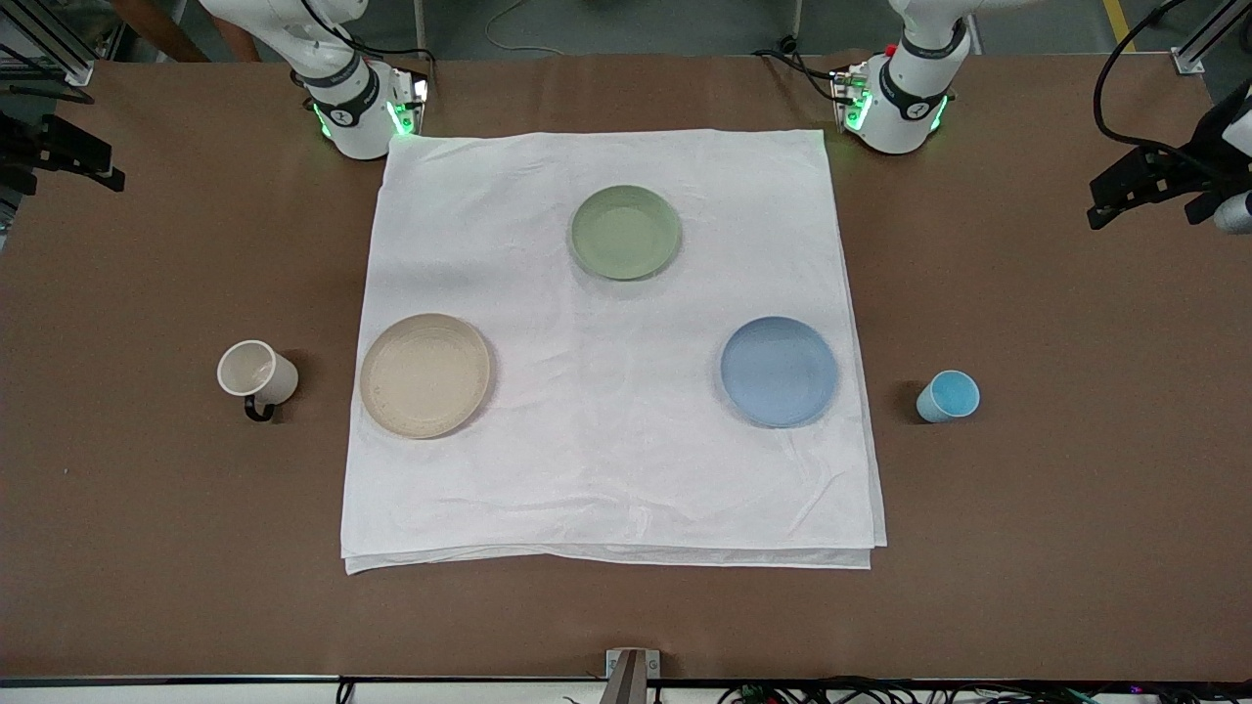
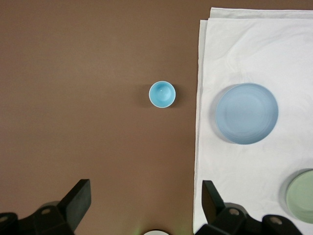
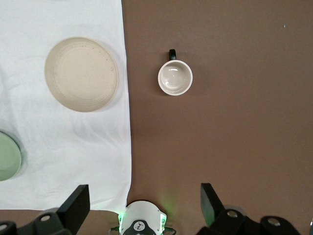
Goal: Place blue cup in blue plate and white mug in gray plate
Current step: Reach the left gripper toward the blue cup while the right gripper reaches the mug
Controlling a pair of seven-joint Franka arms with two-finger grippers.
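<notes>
The blue cup (image 1: 948,396) stands upright on the brown table, beside the blue plate (image 1: 779,371), toward the left arm's end. The white mug (image 1: 256,373) stands upright beside the gray plate (image 1: 424,374), toward the right arm's end, its black handle toward the front camera. Both plates lie empty on the white cloth (image 1: 606,469). My left gripper (image 2: 146,196) is open and empty, high over the table, with the blue cup (image 2: 162,94) and blue plate (image 2: 247,113) below. My right gripper (image 3: 145,198) is open and empty, high up, over the white mug (image 3: 175,78) and gray plate (image 3: 81,74).
A pale green plate (image 1: 625,232) lies empty on the cloth nearer the robots' bases. The right arm's base (image 1: 357,108) and the left arm's base (image 1: 900,103) stand at the table's back edge. A small mount (image 1: 631,670) sits at the front edge.
</notes>
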